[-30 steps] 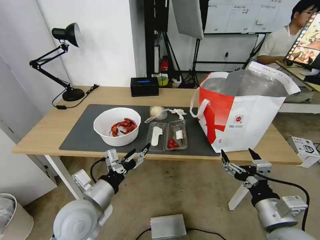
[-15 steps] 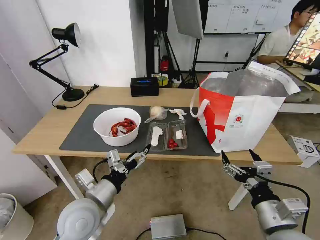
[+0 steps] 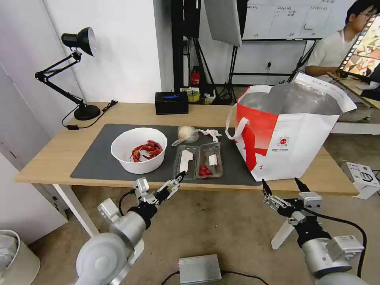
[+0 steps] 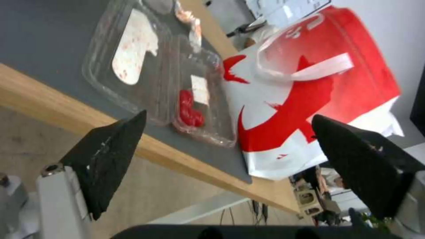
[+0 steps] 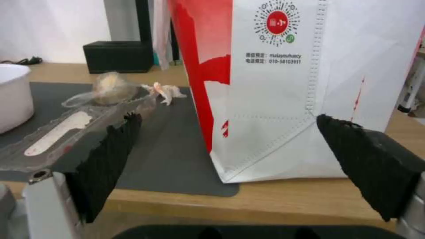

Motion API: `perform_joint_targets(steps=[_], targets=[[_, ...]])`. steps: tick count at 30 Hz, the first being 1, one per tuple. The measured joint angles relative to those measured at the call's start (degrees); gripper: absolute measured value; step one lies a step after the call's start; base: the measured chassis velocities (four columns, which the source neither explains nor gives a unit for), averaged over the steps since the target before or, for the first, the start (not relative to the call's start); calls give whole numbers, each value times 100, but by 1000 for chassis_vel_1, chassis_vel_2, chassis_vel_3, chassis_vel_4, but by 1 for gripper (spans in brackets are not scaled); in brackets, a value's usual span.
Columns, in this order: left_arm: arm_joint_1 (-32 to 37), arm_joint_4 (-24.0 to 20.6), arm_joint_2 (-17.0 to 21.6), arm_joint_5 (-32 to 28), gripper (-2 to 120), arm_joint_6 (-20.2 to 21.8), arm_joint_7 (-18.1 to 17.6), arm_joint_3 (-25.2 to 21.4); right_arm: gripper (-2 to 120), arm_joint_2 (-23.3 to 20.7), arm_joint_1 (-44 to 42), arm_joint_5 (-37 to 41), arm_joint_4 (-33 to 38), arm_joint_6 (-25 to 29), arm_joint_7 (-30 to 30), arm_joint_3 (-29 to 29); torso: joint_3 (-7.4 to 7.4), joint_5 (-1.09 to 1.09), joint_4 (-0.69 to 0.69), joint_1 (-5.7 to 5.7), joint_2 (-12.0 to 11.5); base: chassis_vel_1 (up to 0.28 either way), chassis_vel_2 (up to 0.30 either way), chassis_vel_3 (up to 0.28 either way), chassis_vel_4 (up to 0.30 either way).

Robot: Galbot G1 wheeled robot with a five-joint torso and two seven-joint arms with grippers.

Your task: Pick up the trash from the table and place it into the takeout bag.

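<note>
Below the tabletop edge, we see the left hand spread wide near the clamshell tray (seemingly not touching); the right hand is released too.

Head cam looks down over the whole table from its near edge; both wrist cams sit low off that edge, close in, sharing clamshell tray and takeout bag.

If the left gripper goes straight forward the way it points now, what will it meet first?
Most likely the clear plastic clamshell tray. The left gripper is open, just off the table's near edge, pointing about level toward the tray's near end. Its height is unclear, so it might meet the table edge first.
</note>
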Motion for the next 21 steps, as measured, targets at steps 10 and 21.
perform_joint_targets(steps=[10, 21], targets=[[-693, 482, -122, -288, 100, 50, -394, 348, 100, -18, 115, 28, -156, -12, 2, -4, 0, -1, 0, 0, -1, 0, 0, 0, 0], [-1050, 777, -304, -494, 100, 166, -740, 551, 100, -26, 233, 74, -314, -29, 17, 0, 0, 0, 0, 0, 0, 0, 0, 0, 0]])
